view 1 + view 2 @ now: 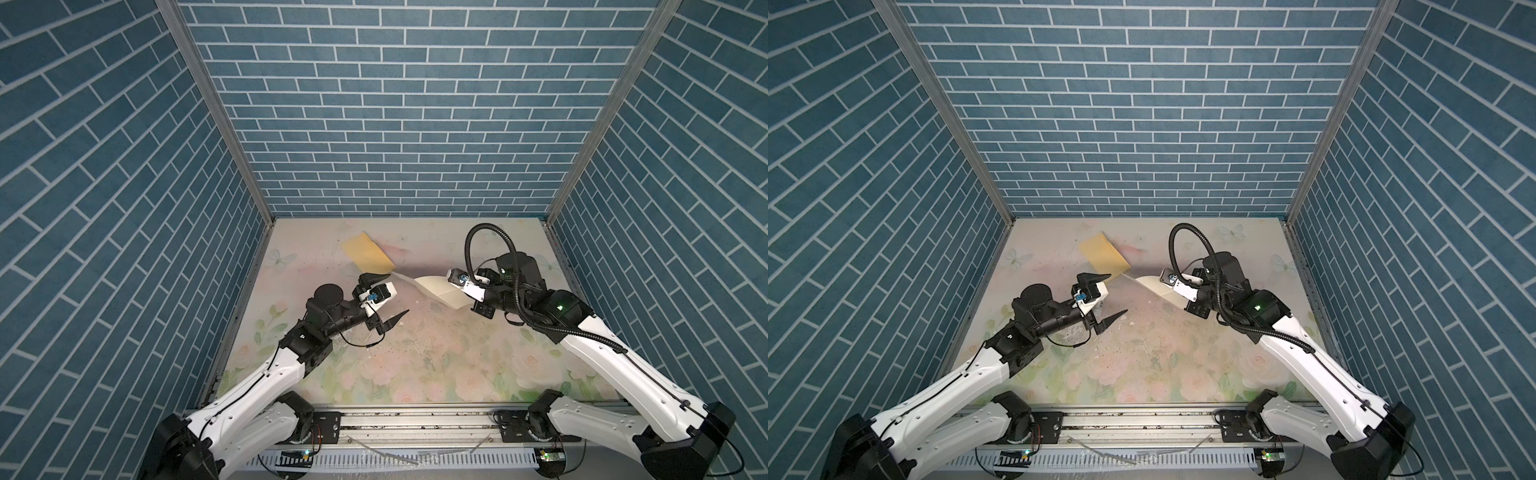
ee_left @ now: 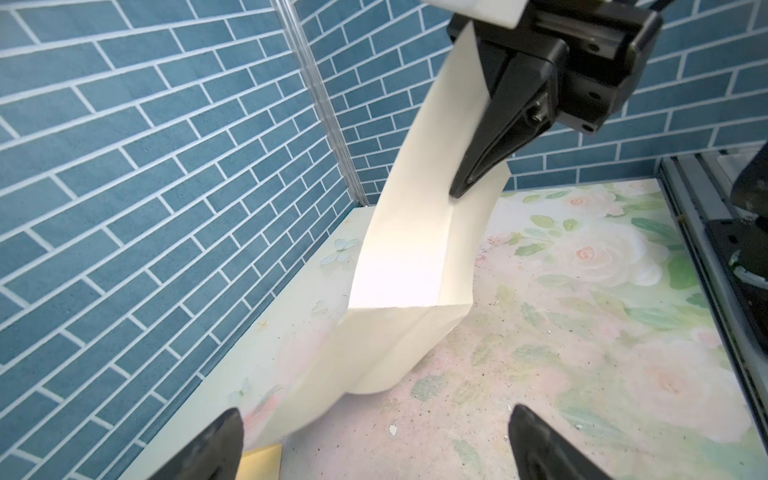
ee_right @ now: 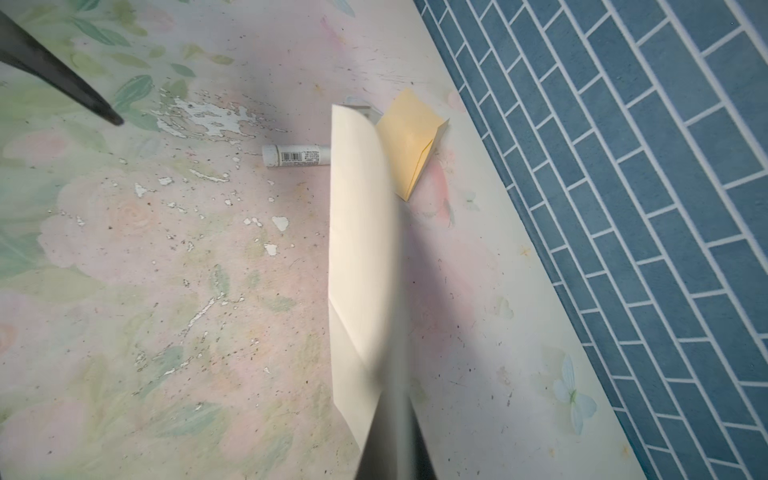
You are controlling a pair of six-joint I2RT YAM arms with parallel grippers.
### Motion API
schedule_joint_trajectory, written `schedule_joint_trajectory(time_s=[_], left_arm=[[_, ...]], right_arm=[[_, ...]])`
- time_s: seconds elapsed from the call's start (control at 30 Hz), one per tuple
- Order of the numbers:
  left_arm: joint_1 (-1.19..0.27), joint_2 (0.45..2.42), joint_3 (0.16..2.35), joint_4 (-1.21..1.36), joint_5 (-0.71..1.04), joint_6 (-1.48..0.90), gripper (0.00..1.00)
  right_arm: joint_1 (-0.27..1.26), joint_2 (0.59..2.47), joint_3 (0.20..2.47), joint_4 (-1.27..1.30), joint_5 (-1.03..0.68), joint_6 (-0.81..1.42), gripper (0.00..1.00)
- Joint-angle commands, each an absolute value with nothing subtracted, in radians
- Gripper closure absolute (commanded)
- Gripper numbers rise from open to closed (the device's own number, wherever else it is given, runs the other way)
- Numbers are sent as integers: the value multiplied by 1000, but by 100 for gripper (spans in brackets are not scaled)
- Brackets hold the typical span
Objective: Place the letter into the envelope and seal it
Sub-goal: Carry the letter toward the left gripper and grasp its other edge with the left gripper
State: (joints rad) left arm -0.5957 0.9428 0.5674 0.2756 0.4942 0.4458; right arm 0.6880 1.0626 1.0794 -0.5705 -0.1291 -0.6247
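The letter (image 1: pixel 432 286) (image 1: pixel 1156 286) is a cream folded sheet, lifted at one end by my right gripper (image 1: pixel 451 291) (image 1: pixel 1173 291), which is shut on it. It curves down from that grip (image 2: pixel 407 257), and its far end reaches the envelope's corner (image 3: pixel 361 232). The envelope (image 1: pixel 368 252) (image 1: pixel 1102 254) (image 3: pixel 409 141) lies flat, yellow, near the back wall. My left gripper (image 1: pixel 398 293) (image 1: pixel 1118 293) (image 2: pixel 376 410) is wide open just left of the letter, holding nothing. Only a yellow corner of the envelope (image 2: pixel 262 459) shows in the left wrist view.
A white glue stick (image 3: pixel 297 155) lies on the floral table (image 1: pixel 415 353) beside the letter's far end. Blue brick walls enclose the left, back and right. A metal rail (image 1: pixel 415 424) runs along the front edge.
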Motion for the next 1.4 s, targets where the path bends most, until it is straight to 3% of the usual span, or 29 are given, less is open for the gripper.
schedule_joint_trajectory(time_s=[0.0,0.23,0.37,0.63,0.73,0.93,1.13,1.3,1.37], left_arm=[[-616,969,619,169,539,584,0],[-621,1030,675,118,573,649,3],[-621,1063,693,93,605,672,14],[-621,1094,695,84,596,715,27],[-621,1097,695,93,599,716,36],[-621,1099,684,99,613,713,68],[-622,1097,658,137,625,692,79],[-622,1090,628,187,644,656,99],[-622,1085,611,213,653,640,100]], right_arm=[[700,1049,1057,-615,-183,-640,100],[728,1041,1056,-627,-179,-663,100],[744,1033,1055,-630,-170,-670,100],[765,1026,1053,-623,-162,-676,100],[769,1028,1049,-621,-156,-678,100],[772,1020,1040,-600,-152,-680,100],[772,1001,1019,-552,-143,-680,100],[772,994,1004,-515,-137,-678,100],[772,991,995,-498,-127,-675,100]])
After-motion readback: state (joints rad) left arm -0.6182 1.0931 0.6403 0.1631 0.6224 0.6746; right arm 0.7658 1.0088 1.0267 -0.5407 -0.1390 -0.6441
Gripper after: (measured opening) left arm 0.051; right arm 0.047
